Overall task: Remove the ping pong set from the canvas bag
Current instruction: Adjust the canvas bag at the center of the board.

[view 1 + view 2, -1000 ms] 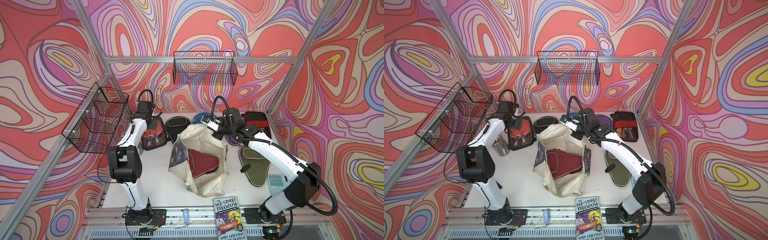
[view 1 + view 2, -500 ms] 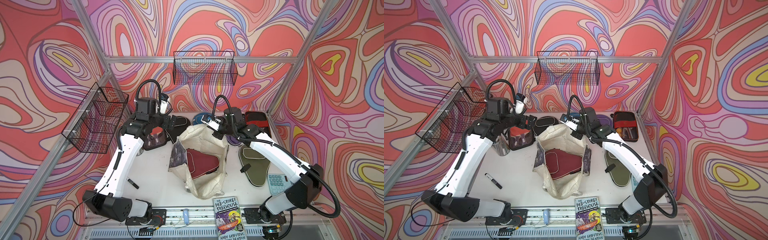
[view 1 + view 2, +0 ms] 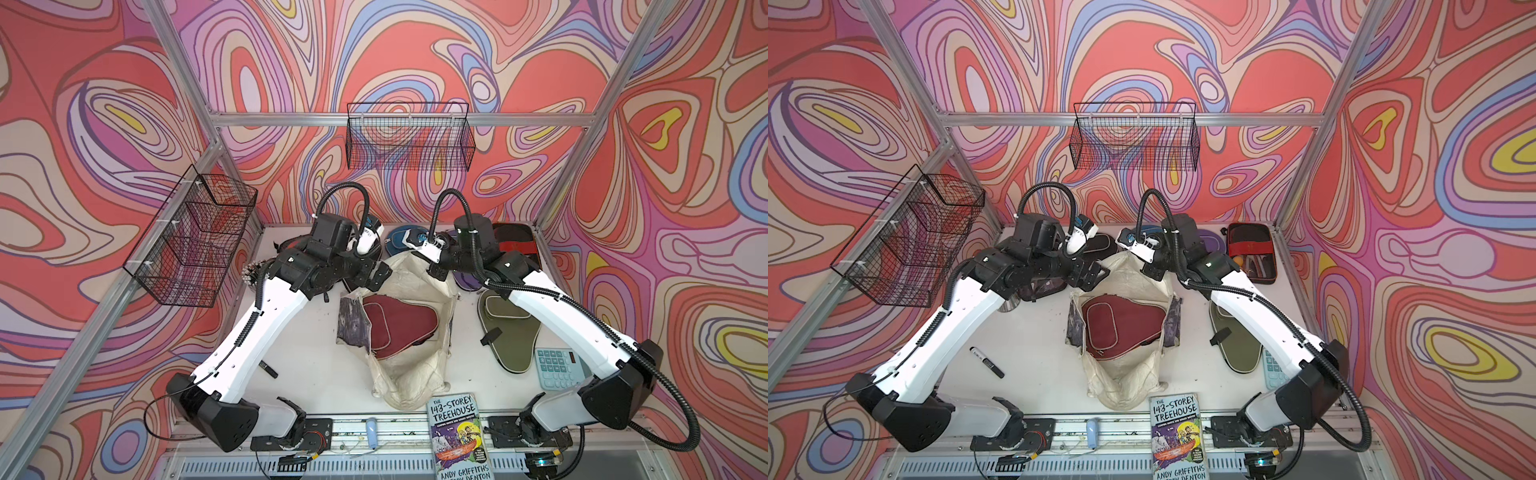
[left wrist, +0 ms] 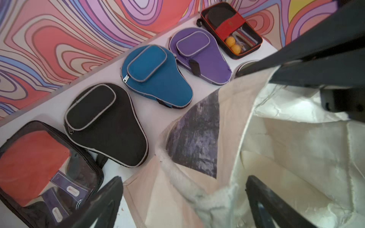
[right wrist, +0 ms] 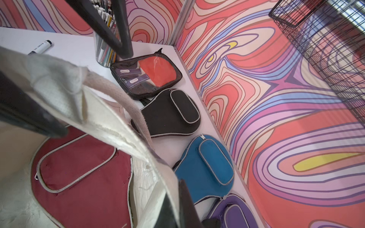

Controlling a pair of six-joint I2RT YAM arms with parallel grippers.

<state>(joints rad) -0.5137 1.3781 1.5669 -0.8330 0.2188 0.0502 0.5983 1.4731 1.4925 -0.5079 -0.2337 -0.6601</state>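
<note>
Left hand swung over canvas bag rim | maroon cover inside

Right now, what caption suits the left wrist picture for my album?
Open left claw at the canvas bag's edge; black cover, blue cover, purple cover alongside.

light: bright, even | shadows: soft | wrist views: wide-angle, foreground blurred

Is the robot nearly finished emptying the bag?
Done: black cover, blue cover, purple cover, olive cover and two cases lie on the table. In hand: right gripper pinches the canvas bag rim; left gripper is open at the opposite rim. Left: the maroon cover, inside.
</note>
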